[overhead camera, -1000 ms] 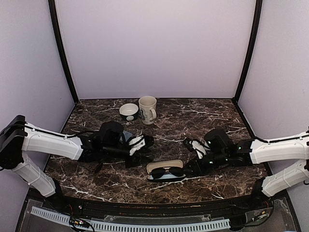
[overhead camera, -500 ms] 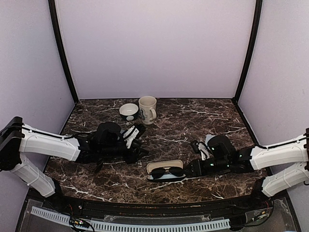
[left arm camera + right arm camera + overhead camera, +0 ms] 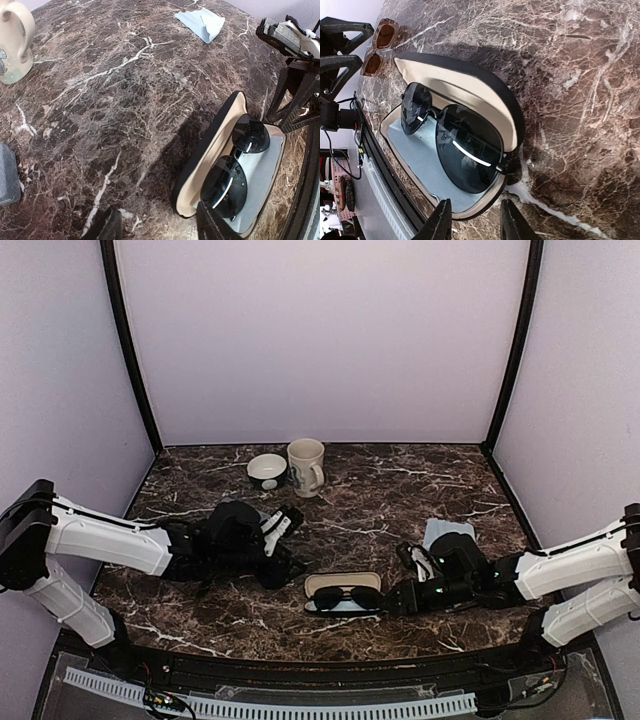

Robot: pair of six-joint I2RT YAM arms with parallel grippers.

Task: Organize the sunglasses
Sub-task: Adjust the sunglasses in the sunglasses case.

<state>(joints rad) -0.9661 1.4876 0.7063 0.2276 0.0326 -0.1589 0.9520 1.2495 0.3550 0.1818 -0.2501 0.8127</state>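
Sunglasses [image 3: 465, 150], black thin-framed, dark lenses, in open case [image 3: 470, 82], left end effector [image 3: 157, 227] spread, right end effector [image 3: 476, 222] spread

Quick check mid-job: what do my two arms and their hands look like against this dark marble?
Both the left arm and the right arm have long white shell links with bulky black joints and wrists. A thin black cable runs along the left arm. Small green lights dot the right wrist. The left hand and the right hand each have two slim black fingers.

Pale lilac walls [image 3: 320, 340], black corner posts [image 3: 130, 350], dark marble tabletop [image 3: 400, 480].
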